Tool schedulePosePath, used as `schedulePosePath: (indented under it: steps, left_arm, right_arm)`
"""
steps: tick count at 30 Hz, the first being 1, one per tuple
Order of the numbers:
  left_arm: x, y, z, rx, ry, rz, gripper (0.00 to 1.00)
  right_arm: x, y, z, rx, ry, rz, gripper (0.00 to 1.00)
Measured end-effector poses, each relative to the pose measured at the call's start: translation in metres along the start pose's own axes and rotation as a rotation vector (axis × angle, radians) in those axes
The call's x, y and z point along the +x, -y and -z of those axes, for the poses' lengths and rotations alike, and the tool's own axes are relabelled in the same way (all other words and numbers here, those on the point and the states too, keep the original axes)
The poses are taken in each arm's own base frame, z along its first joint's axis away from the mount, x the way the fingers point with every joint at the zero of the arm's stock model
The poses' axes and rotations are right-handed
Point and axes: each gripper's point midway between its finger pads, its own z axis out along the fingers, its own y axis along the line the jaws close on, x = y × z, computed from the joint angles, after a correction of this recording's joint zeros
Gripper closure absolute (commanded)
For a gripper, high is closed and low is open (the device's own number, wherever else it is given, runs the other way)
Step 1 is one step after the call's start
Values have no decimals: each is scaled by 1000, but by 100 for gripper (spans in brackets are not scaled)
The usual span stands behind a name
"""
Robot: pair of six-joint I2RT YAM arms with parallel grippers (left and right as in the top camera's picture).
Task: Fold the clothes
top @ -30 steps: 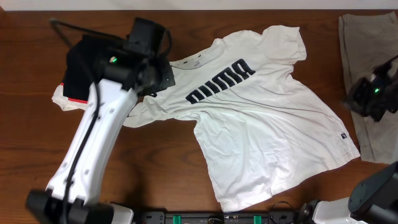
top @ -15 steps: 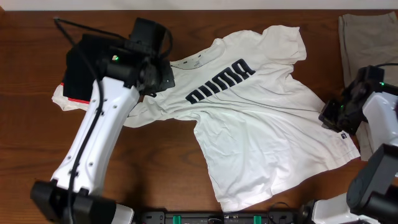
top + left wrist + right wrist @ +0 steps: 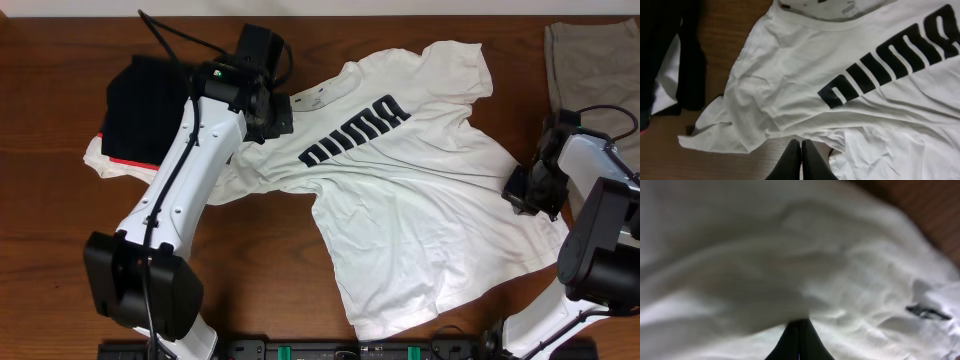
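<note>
L claw [image 3: 800,150] clenched, tips together w/ nothing btwn them, hovering at armpit edge of white T-shirt [image 3: 420,210]. R claw [image 3: 799,330] also clenched, tips against shirt cloth at side hem, near small black tag [image 3: 926,311]; can't tell if fabric is pinched. Shirt lies spread, wrinkled, lettering up, mid-table [image 3: 260,250]. Black folded garment [image 3: 140,105] near sleeve on L arm's side; grey cloth [image 3: 590,60] at far R edge.

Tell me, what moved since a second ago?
The right gripper swung in from over the grey cloth onto the shirt near its hem. It is shut, but whether it pinches fabric is unclear. The left gripper slid a little toward the collar and is shut too. The shirt's right hem corner shifted inward; the black garment and grey cloth stayed put.
</note>
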Motion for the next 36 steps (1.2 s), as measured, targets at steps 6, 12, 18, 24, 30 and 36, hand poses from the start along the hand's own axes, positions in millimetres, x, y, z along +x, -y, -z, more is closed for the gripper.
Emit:
schedulePosePath:
  steps: [6, 12, 18, 24, 30, 36]
  left_arm:
    - [-7, 4, 0, 19, 27, -24, 94]
    - [-19, 11, -3, 45, 83, -32, 94]
    - [-25, 30, -20, 82, 146, -83, 94]
    - [-33, 56, -41, 125, 211, -152, 93]
    - [-50, 54, -73, 119, 236, -153, 93]
    - [-47, 39, -107, 80, 189, -187, 78]
  right_arm:
    - [-62, -17, 6, -40, 233, 13, 99]
    - [-103, -40, 14, -80, 407, 66, 99]
    - [-117, -73, 19, -120, 501, 160, 99]
    - [-102, -102, 25, -133, 440, 273, 96]
    - [-75, -103, 52, -119, 292, 336, 67]
    - [-74, -86, 135, -167, 394, 287, 42]
